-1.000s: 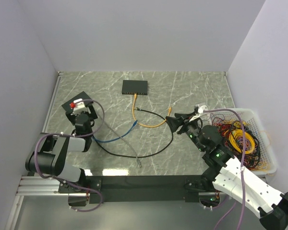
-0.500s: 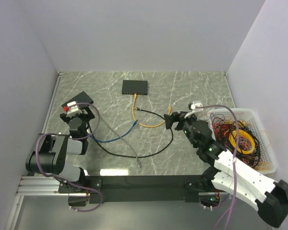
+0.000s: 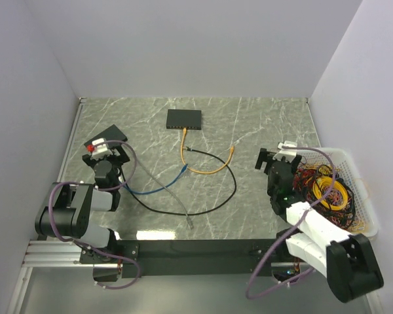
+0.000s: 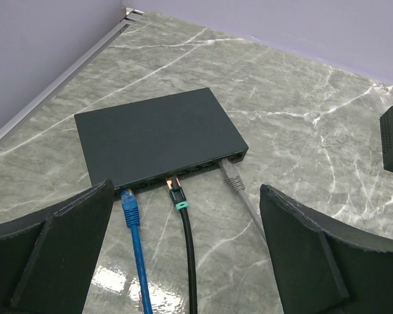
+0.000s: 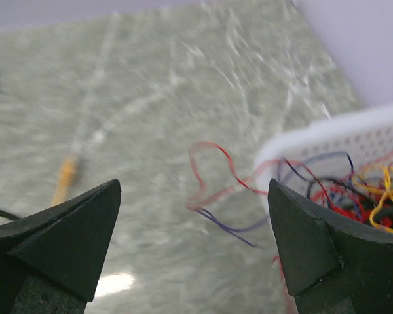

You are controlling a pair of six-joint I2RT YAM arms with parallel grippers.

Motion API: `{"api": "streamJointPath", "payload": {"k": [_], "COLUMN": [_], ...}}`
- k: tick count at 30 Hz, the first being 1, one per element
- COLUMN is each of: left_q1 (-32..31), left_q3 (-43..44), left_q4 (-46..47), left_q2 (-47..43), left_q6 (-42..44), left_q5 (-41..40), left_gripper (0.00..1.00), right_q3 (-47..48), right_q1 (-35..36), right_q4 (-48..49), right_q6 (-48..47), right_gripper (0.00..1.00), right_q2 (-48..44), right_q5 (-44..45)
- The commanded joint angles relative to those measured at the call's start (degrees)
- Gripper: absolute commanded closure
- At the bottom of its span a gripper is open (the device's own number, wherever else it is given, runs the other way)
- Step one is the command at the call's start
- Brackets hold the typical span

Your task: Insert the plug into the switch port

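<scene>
Plug [image 3: 231, 151]: loose on the table, left of the right gripper [image 3: 270, 159], apart
Switch port [image 3: 190, 127]: farther left, beyond the plug
Right gripper: fingers spread, empty, beside basket [image 3: 354, 171]
Left gripper [image 4: 187, 190]: spread, empty, facing black slab [image 4: 157, 137]

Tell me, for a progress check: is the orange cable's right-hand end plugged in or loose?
Loose: the plug lies on the table, away from the switch.

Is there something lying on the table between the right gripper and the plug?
Nothing visible. Only bare table lies between the right gripper and the plug; the black cable curves past nearer the arms.
</scene>
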Motion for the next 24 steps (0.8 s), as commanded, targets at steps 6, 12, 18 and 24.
{"api": "streamJointPath", "payload": {"k": [6, 12, 18, 24], "left_q1": [0.0, 0.0, 0.0, 0.3], "left_q3": [-0.1, -0.1, -0.1, 0.5], "left_q4": [3.0, 2.8, 3.1, 2.1], "left_q2": [-0.5, -0.5, -0.4, -0.3], "left_q6": [-0.4, -0.4, -0.4, -0.6], "left_q5": [0.9, 0.9, 0.9, 1.7], "left_gripper": [0.01, 0.01, 0.0, 0.01], "right_q3": [-4.8, -6.3, -6.0, -6.1], "right_q1": [-8.6, -12.8, -14.2, -14.3], "right_q4": [29.2, 40.3, 39.3, 39.5], "right_q6": [-0.4, 1.0, 1.0, 1.0], "right_gripper": [0.0, 0.0, 0.0, 0.0], "right_q2": [12.4, 21.9, 21.7, 21.3], "right_q5": [-7.8, -13.3, -16.4, -16.4]}}
